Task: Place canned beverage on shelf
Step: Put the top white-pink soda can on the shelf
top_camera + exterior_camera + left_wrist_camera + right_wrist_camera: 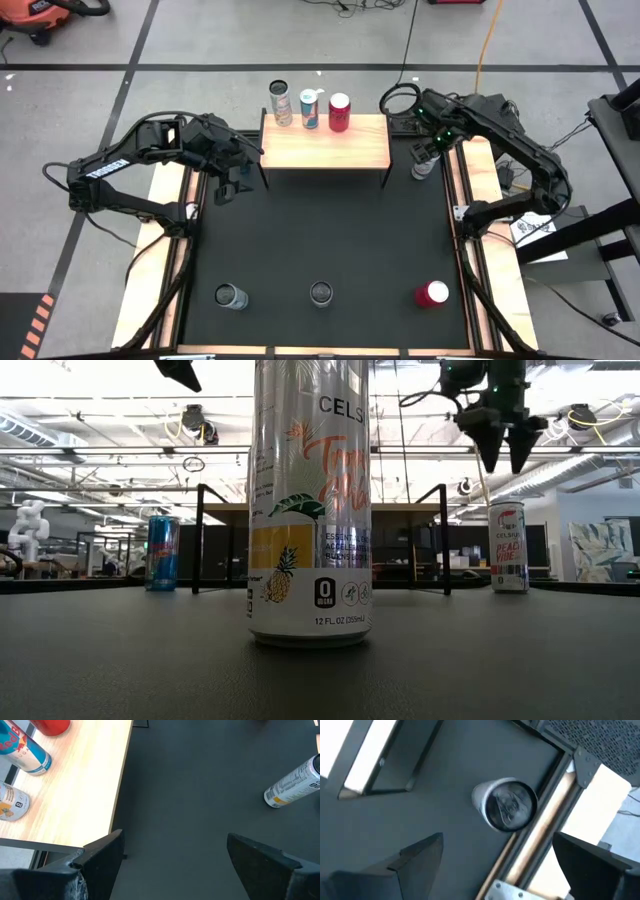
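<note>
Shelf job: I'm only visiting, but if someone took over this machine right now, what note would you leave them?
Left gripper: open, empty, hanging off the left end of the shelf.
Right gripper: open, directly over an upright white can on the black mat by the shelf's right end; not gripped yet.
Done: three cans stand along the shelf's far edge: silver can, blue-and-white can, red can.
Left: the white can, probably next. Three more wait along the mat's near edge: near-left can, near-middle can, near-right red can.
</note>
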Robot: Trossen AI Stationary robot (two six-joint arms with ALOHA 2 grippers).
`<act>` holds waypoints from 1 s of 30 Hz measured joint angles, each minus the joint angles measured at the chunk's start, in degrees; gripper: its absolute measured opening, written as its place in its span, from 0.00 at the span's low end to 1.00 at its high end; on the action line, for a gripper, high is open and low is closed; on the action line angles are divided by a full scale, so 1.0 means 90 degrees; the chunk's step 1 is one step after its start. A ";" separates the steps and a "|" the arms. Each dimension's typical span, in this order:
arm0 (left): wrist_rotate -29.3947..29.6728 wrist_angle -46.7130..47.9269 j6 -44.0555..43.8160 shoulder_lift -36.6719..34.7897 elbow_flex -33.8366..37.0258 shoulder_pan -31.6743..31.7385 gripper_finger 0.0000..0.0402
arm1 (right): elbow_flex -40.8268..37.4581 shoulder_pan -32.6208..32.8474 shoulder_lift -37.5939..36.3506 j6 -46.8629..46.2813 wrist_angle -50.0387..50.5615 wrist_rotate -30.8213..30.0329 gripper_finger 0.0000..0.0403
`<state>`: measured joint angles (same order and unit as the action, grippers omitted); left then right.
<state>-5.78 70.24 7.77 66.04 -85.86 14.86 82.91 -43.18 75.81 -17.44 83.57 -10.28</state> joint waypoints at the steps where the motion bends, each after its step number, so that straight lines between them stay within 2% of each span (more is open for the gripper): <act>1: 0.0000 0.0000 0.0000 0.0000 0.0000 0.0001 0.87 | -0.0076 -0.0016 -0.0002 0.0013 -0.0108 0.0002 0.89; 23: 0.0000 0.0000 0.0002 0.0000 0.0000 -0.0001 0.87 | -0.1300 -0.0335 0.0027 -0.0046 -0.1224 0.0127 0.89; 30: 0.0000 -0.0009 0.0002 0.0000 0.0000 -0.0001 0.87 | -0.1576 -0.0419 0.0027 -0.0026 -0.1307 -0.0339 0.89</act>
<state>-5.78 70.16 7.79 66.04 -85.86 14.85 68.73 -46.95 76.05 -17.68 71.81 -13.33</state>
